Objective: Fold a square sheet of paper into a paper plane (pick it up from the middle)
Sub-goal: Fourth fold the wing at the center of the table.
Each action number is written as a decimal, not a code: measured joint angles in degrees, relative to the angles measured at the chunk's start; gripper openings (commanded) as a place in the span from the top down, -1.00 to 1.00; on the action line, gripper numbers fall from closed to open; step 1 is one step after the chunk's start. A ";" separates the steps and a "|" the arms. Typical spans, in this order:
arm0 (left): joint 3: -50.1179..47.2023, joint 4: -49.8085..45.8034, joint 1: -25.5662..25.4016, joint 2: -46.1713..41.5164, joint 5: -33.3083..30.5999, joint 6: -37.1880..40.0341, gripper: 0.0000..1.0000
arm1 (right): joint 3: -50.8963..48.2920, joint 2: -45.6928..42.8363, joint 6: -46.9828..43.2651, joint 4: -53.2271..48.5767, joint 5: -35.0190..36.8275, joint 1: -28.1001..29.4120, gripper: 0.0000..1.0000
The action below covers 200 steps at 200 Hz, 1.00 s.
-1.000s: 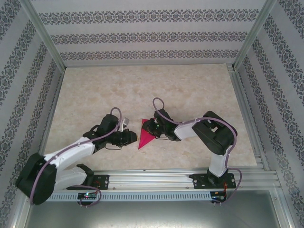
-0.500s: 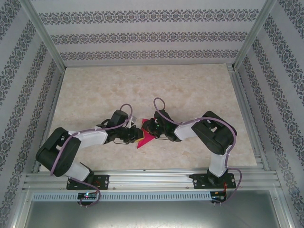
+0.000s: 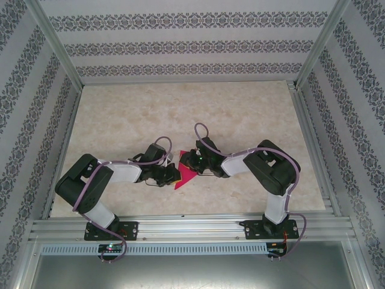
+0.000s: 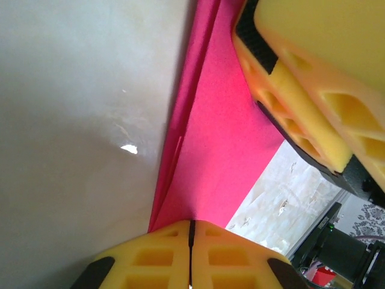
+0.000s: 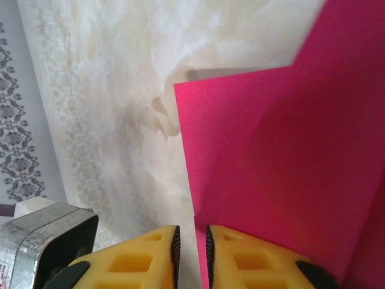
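The magenta sheet of paper (image 3: 185,179) lies on the table between the two grippers, folded into a narrow pointed wedge. In the left wrist view, its layered folds (image 4: 222,138) run down into my left gripper (image 4: 190,232). That gripper's yellow jaws are pressed together on the paper's end. My left gripper (image 3: 175,174) reaches the wedge from the left. From the right, my right gripper (image 3: 187,164) sits over its upper part. In the right wrist view the jaws of my right gripper (image 5: 191,238) stand slightly apart, and the paper's (image 5: 271,168) straight edge runs into the gap.
The marble-patterned table (image 3: 180,114) stretches away beyond the grippers. An aluminium rail (image 3: 198,226) carries both arm bases at the near edge. Patterned walls close in the left, back and right sides. One yellow finger (image 4: 301,114) of the right gripper hangs close above the paper.
My left arm has come down to the paper, and its gripper has closed on the paper's end. The right gripper has stayed in place.
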 measured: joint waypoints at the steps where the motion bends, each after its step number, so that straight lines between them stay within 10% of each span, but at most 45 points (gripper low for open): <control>1: -0.11 0.20 0.00 -0.02 0.00 0.00 0.89 | 0.04 -0.02 -0.15 -0.20 -0.20 -0.07 0.55; 59: -0.28 0.44 -0.66 -0.59 -1.57 1.05 0.99 | 2.99 -4.37 -10.86 -12.94 -4.68 -4.85 1.00; 200: 1.60 -3.15 -1.03 -0.35 -2.54 2.16 1.00 | 4.83 -1.77 -16.37 -18.10 -4.09 1.79 1.00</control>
